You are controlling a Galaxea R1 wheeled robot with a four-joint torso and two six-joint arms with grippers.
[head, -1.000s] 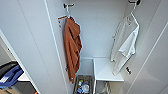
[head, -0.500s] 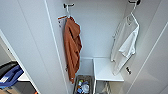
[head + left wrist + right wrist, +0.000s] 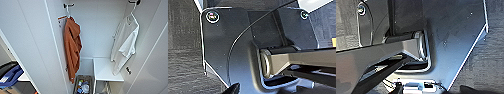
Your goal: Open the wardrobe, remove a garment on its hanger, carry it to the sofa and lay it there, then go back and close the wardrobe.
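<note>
hanger (image 3: 132, 13): mostly inside garment (image 3: 125, 42) | bin (image 3: 83, 86) contents: blurred, cut off

I am holding both wrists low, each wrist plate (image 3: 230, 50) and jointed bar (image 3: 373, 57) facing dark floor.

White garment (image 3: 125, 41) (hung) inside wardrobe (image 3: 100, 32)
</note>
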